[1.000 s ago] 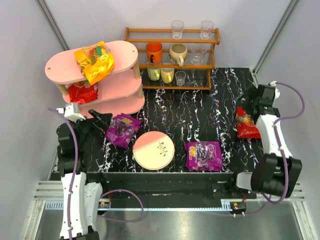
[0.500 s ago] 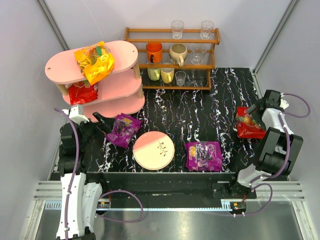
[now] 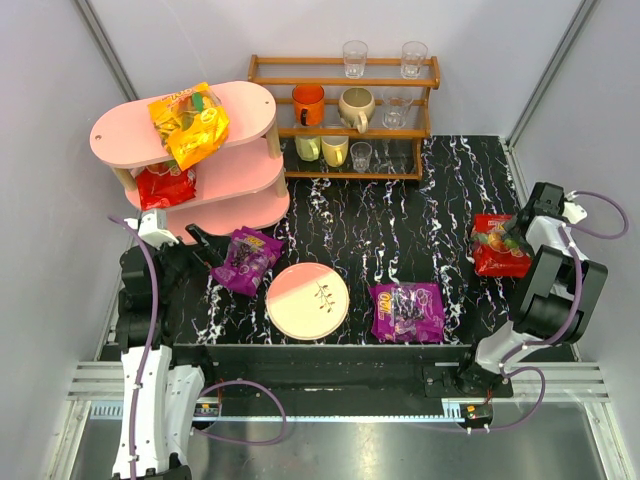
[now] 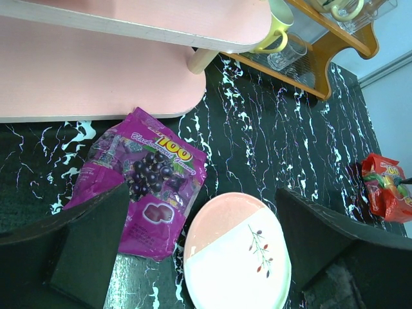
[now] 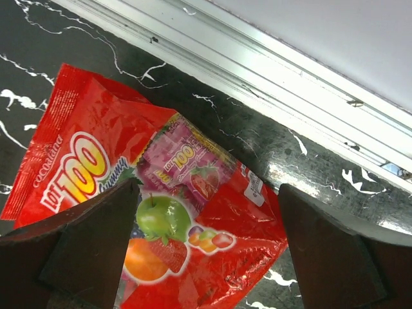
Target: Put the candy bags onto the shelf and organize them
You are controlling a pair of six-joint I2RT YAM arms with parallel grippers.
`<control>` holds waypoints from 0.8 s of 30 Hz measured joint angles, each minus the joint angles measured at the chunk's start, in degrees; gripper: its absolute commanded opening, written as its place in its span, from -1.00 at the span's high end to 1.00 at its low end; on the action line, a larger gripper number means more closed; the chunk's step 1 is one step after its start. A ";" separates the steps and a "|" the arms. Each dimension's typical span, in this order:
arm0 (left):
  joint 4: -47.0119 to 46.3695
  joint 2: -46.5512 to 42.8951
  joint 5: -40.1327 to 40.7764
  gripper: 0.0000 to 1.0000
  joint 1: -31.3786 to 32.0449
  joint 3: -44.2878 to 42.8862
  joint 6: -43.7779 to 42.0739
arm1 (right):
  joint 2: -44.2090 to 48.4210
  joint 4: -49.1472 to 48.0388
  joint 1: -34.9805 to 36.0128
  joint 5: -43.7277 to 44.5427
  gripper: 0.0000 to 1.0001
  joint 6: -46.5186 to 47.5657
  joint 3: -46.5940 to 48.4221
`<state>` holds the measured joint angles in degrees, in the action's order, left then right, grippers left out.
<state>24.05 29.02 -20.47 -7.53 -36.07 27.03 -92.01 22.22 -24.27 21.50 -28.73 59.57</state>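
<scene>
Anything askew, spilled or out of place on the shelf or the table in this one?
The orange-yellow candy bag lies crooked on the top board of the pink shelf, turned at an angle to the board. One corner appears to hang past the front edge. Nothing looks spilled or torn.

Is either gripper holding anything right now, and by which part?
Nothing is held. The left gripper is open over the purple candy bag, the right gripper open over the red candy bag.

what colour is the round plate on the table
The plate is half pink, half cream with a small sprig print, clearest in the left wrist view.
</scene>
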 measured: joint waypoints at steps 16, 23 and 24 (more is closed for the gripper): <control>-1.36 -1.09 -0.07 -0.98 0.00 1.66 0.70 | 3.85 -11.30 -0.92 -24.65 -0.05 -6.78 -10.47; -1.46 -2.08 -0.33 -0.98 0.00 2.10 1.57 | 5.70 -16.28 -0.87 -33.73 1.00 -9.90 -13.60; -1.51 -2.12 -0.46 -0.98 0.00 2.10 1.55 | 6.08 -17.25 -0.87 -35.10 1.00 -10.40 -13.84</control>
<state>22.55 26.89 -20.93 -7.53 -33.98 28.58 -85.93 4.97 -25.15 -13.61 -39.13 45.74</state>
